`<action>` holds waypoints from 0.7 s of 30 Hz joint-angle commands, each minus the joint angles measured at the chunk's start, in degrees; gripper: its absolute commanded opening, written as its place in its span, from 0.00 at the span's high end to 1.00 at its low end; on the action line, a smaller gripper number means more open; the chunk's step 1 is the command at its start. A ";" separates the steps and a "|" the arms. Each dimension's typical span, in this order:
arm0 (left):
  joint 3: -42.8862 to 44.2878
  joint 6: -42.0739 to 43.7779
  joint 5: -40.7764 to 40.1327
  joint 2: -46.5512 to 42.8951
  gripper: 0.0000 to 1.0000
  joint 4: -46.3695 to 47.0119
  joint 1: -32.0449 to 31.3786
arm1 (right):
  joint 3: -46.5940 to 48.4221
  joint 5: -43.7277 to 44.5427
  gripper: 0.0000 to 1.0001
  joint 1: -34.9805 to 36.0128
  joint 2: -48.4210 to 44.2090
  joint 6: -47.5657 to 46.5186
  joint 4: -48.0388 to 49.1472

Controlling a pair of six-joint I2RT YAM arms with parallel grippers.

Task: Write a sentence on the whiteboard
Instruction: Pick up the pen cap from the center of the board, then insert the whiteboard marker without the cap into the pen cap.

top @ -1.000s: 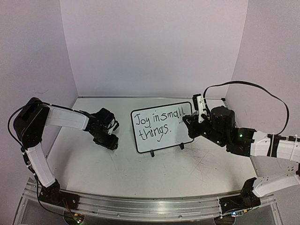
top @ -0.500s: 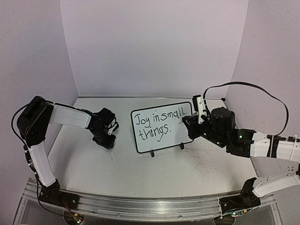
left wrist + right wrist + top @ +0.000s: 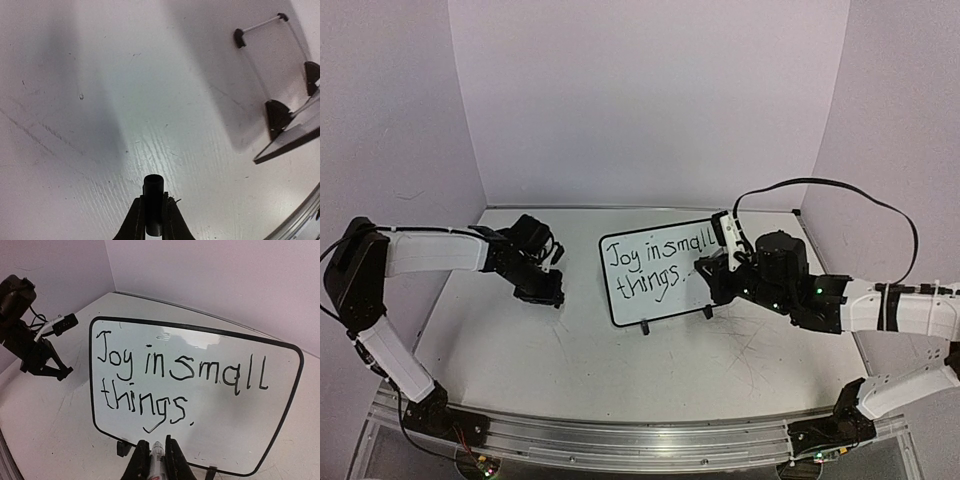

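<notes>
- Small white rectangular whiteboard (image 3: 665, 300) with thin black frame: stands on two black feet at the centre of the top view, on the scratched white tabletop (image 3: 620, 370).
- Black handwritten sentence (image 3: 170, 375): two lines, "Joy in small things."
- Right gripper (image 3: 156, 460): closed on a pale marker (image 3: 157, 456), tip near the board's lower edge.
- Left gripper (image 3: 153, 222): clamped on a short black tube (image 3: 153, 197), left of the board and apart from it.

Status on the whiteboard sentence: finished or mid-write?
Done: the whiteboard carries the full sentence, "Joy in small things.", two lines, full stop included. In hand: right gripper shut on the marker, tip by the board's lower edge; left gripper shut on a black tube, likely the cap. Left: probably only recapping and setting the marker down.
</notes>
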 commanded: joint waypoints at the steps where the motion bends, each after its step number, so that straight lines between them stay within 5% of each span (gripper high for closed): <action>1: -3.18 -3.15 3.23 -11.77 1.00 3.02 0.26 | 5.32 -6.84 1.00 0.14 0.97 -0.57 2.34; 6: -16.99 5.43 9.17 -30.56 1.00 23.40 -4.43 | 13.39 -21.93 1.00 0.14 6.25 6.60 0.35; 9: -24.61 15.69 3.17 -37.64 1.00 34.84 -12.16 | 18.67 -30.18 1.00 0.16 10.03 10.79 -2.11; 15: -24.80 32.98 1.95 -34.67 1.00 43.78 -15.60 | 24.18 -34.32 1.00 1.23 14.11 13.78 -3.71; 21: -21.95 40.29 2.71 -30.08 1.00 44.10 -15.77 | 27.98 -33.93 1.00 3.00 17.53 14.05 -4.61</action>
